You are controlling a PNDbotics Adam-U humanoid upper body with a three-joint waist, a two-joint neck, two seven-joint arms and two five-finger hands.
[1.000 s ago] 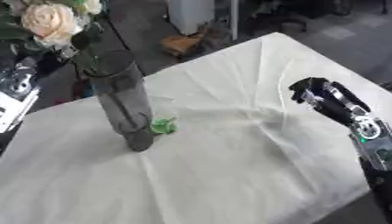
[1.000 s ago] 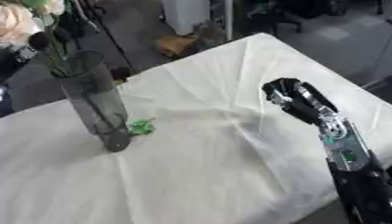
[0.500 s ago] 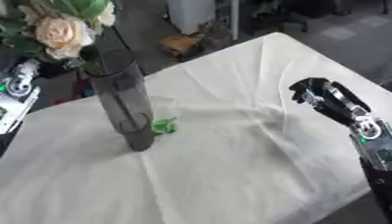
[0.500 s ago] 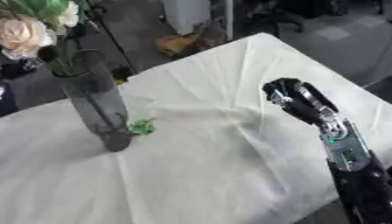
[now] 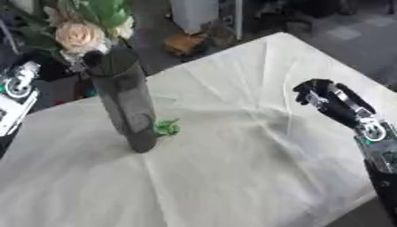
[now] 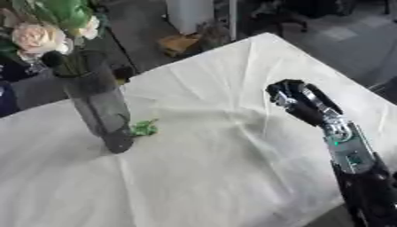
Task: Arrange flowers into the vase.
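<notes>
Standing on creased white cloth [image 5: 232, 168], smoky glass vase [image 5: 128, 111] holds roses [image 5: 77, 35]; right robot hand [image 6: 298, 104] curled, empty.

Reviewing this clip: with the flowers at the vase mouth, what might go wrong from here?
The vase is tall and narrow, with the flowers bunched at its mouth, so a sideways nudge might tip it on the wrinkled white cloth. A small green piece lies at its base and could be left behind. The right hand hovers far off, fingers curled, holding nothing.
</notes>
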